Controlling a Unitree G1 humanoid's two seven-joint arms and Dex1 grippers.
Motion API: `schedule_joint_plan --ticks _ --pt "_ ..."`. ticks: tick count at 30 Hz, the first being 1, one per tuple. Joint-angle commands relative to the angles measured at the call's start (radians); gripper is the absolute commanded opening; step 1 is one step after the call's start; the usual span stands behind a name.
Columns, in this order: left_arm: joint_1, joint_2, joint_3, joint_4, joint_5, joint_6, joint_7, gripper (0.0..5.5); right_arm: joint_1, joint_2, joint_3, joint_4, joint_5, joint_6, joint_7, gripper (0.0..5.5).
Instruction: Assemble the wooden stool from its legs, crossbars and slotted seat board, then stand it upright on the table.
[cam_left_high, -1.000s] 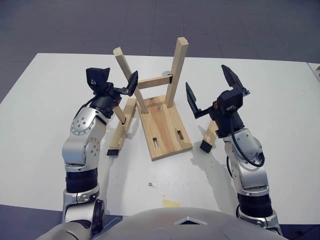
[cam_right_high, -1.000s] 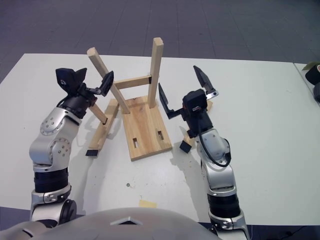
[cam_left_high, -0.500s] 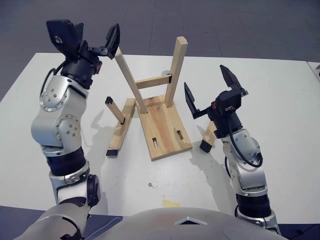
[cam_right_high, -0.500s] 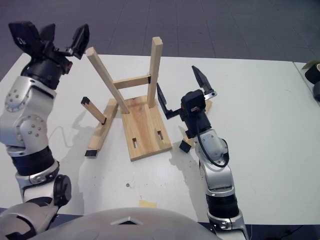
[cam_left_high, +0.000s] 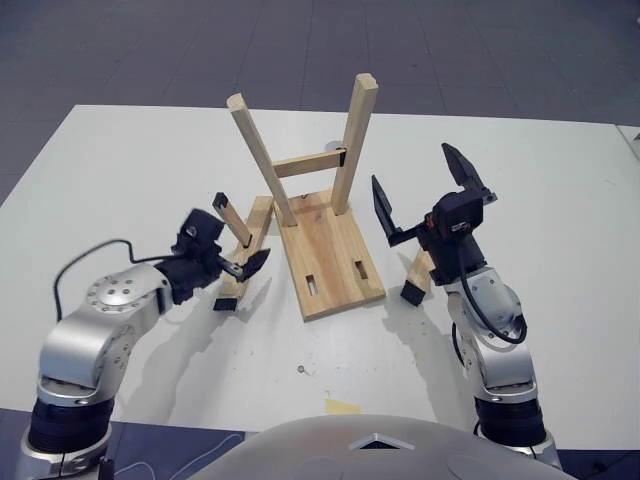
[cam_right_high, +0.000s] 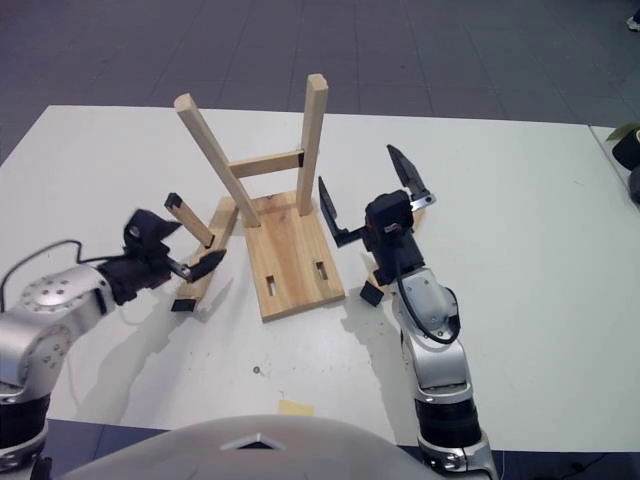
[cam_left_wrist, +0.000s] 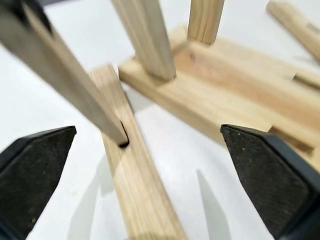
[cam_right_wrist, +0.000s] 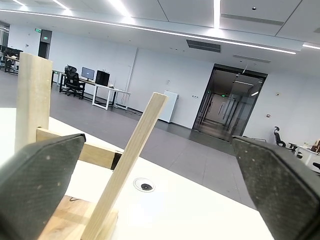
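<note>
- The slotted seat board (cam_left_high: 335, 262) lies flat on the white bench (cam_left_high: 560, 200), near its middle. Two slots (cam_left_high: 313, 285) at its near end are unfilled.
- Two legs are plugged into the far end of the board. The left leg (cam_left_high: 258, 155) leans away to the robot's left, and the right leg (cam_left_high: 353, 145) stands nearly straight.
- A crossbar (cam_left_high: 308, 164) joins these two legs about halfway up.
- A third leg (cam_left_high: 248, 248) lies flat on the bench just to the left of the board, with a black cap (cam_left_high: 226, 303) on its near end.
- A short crossbar (cam_left_high: 230, 218) is plugged into this third leg and sticks up at a slant, dark at its free tip.
- The left gripper (cam_left_wrist: 148, 128) is low over the bench, by the near half of the lying leg. Its fingers (cam_left_wrist: 35, 175) are spread wide and it holds nothing. In the left wrist view the lying leg and its short crossbar sit in the gap between the two pads, touching neither.
- The right gripper (cam_left_high: 412, 166) is raised just to the right of the straight leg, with its fingers pointing up and away from the robot. It is also wide open and holds nothing. No wood touches its pads (cam_right_wrist: 35, 185).
- A fourth leg (cam_left_high: 418, 270) lies on the bench under the right wrist, just right of the board. Its black-capped end (cam_left_high: 411, 294) points toward the robot.
- A round grommet (cam_right_wrist: 144, 186) is set into the bench beyond the stool parts.
- A small yellowish scrap (cam_left_high: 340, 406) lies near the bench's near edge.
</note>
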Motion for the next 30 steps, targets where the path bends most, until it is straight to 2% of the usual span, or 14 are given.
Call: schedule_joint_plan --ticks 1,3,8,14,23,27,30 --pt "-0.025 0.015 -0.085 0.114 0.098 -0.037 0.000 5.36 0.004 0.008 0.006 -0.006 -0.013 0.001 -0.010 5.40" --pt "-0.045 -0.006 -0.104 0.138 0.114 -0.036 0.000 5.36 0.001 0.009 0.009 -0.002 -0.014 -0.001 -0.008 5.40" --pt "-0.055 -0.015 -0.098 0.129 0.117 0.003 -0.012 4.64 0.000 0.010 0.011 0.000 -0.016 -0.003 -0.008 5.40" --pt "-0.042 0.028 -0.106 0.134 0.145 0.027 -0.033 3.64 0.007 0.013 0.017 0.001 -0.021 -0.007 -0.013 5.40" --pt "-0.041 0.031 -0.124 0.163 0.203 -0.019 -0.033 2.29 0.009 0.017 0.013 -0.002 -0.032 -0.006 -0.020 5.40" --pt "-0.095 -0.010 -0.044 0.207 0.247 -0.074 0.052 2.15 -0.007 0.016 0.009 0.005 -0.037 -0.005 -0.022 5.40" --pt "-0.200 -0.064 0.080 0.249 0.282 -0.156 0.185 2.13 -0.038 0.010 -0.020 0.007 -0.024 0.004 -0.021 5.40"
